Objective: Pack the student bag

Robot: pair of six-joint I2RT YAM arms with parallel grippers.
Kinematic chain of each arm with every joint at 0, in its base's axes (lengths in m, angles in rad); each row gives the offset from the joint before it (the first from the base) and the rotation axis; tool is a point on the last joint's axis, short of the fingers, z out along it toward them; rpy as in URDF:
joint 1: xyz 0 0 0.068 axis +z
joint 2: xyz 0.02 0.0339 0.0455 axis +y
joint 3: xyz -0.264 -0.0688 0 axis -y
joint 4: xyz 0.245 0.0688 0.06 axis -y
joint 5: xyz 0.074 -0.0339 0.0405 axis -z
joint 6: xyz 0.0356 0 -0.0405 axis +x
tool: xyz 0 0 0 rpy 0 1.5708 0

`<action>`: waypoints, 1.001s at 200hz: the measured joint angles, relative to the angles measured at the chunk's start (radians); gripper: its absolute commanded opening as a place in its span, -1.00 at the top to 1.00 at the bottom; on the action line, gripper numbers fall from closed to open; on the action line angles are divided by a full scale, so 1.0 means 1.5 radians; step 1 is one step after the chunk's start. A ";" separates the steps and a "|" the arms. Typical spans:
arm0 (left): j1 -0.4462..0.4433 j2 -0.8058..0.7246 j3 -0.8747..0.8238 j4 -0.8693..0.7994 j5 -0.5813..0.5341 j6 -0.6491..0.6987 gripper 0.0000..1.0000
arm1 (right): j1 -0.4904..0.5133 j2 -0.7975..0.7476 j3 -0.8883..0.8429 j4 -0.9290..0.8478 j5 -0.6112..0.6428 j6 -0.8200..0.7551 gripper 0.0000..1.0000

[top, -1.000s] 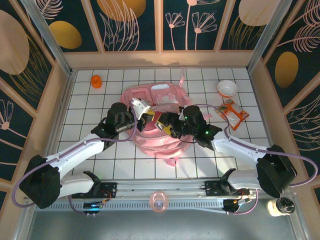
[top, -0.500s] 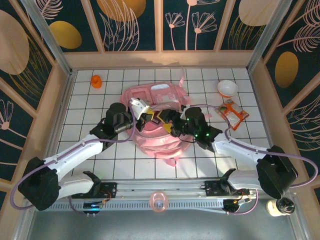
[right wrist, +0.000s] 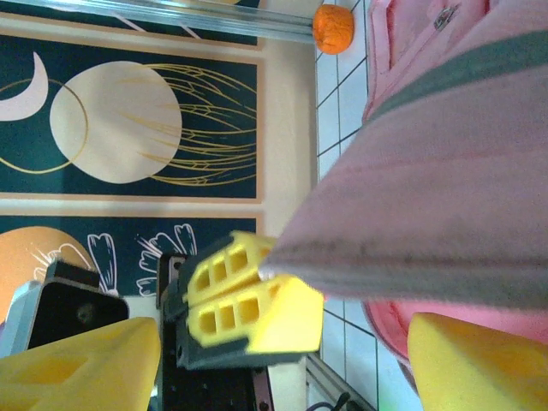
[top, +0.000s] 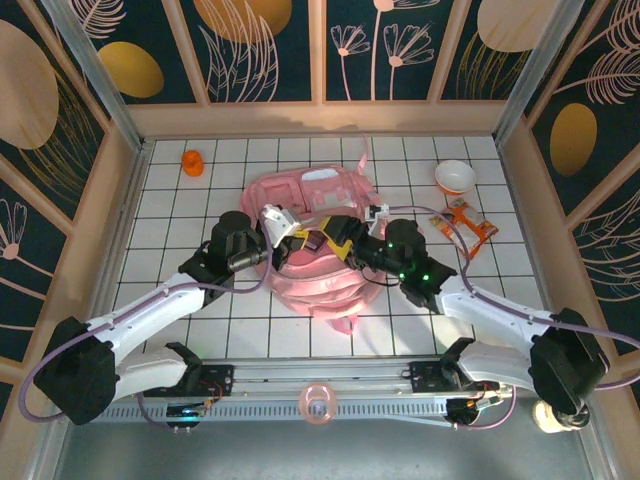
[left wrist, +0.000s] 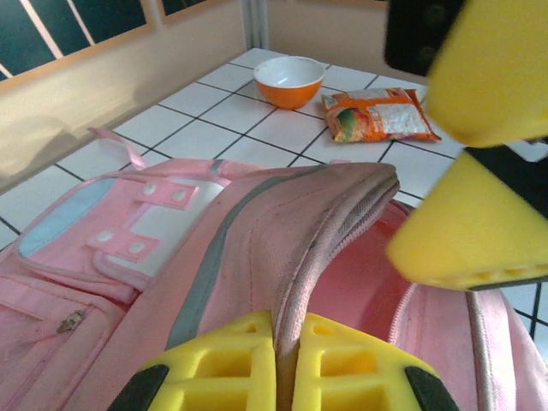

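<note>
The student bag [top: 312, 190] is a large pink backpack lying in the middle of the tiled table. My left gripper [top: 296, 239] is shut on the zipper rim of its opening [left wrist: 334, 231] and holds that edge lifted. In the left wrist view its yellow fingers [left wrist: 218, 368] pinch the rim, and the pink lining [left wrist: 360, 282] shows inside. My right gripper [top: 338, 234] hovers open just right of the left one, over the bag's mouth, with nothing between its fingers. In the right wrist view the lifted bag flap [right wrist: 445, 214] hangs in front of it, with the left gripper [right wrist: 257, 300] pinching its edge.
An orange-and-white bowl [top: 455, 177] and an orange snack packet [top: 468, 226] lie at the back right. A small orange object [top: 192, 162] sits at the back left. A pink ring-shaped thing [top: 318, 404] rests on the front rail. Tall walls enclose the table at the back and sides.
My right gripper has spread its fingers a little and risen over the bag's mouth, its wrist swinging right. The left gripper keeps its hold on the rim.
</note>
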 measured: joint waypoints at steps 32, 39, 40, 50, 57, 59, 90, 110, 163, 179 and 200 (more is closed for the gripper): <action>0.000 -0.003 0.000 -0.024 0.023 0.031 0.52 | -0.025 0.038 0.000 0.014 -0.003 0.020 0.22; 0.000 -0.007 0.000 -0.029 0.029 0.036 0.40 | -0.031 0.041 0.000 0.007 -0.004 0.018 0.31; -0.001 -0.009 0.000 -0.031 0.030 0.036 0.38 | -0.032 0.041 0.000 0.006 -0.004 0.017 0.32; -0.002 -0.023 0.000 -0.038 0.031 0.044 0.20 | -0.041 0.043 0.000 -0.006 -0.007 0.011 0.42; -0.003 -0.036 0.000 -0.041 0.032 0.044 0.06 | -0.050 0.043 0.000 -0.018 -0.009 0.010 0.50; -0.003 -0.040 0.000 -0.041 0.031 0.040 0.03 | -0.051 0.043 0.000 -0.019 -0.010 0.012 0.52; -0.004 -0.095 -0.018 -0.033 0.018 0.020 -0.29 | -0.077 0.022 0.004 -0.095 -0.025 -0.021 0.69; 0.001 -0.120 -0.047 -0.020 0.003 -0.007 -0.38 | -0.099 -0.002 0.022 -0.166 -0.037 -0.057 0.75; 0.126 -0.123 -0.112 0.029 0.072 -0.107 -0.57 | -0.187 -0.009 0.076 -0.304 -0.119 -0.173 0.91; 0.133 -0.106 -0.118 0.058 0.110 -0.137 -0.62 | -0.200 0.007 0.093 -0.328 -0.146 -0.203 0.93; 0.143 -0.072 -0.138 0.114 0.158 -0.191 -0.67 | -0.213 0.020 0.106 -0.349 -0.176 -0.238 0.94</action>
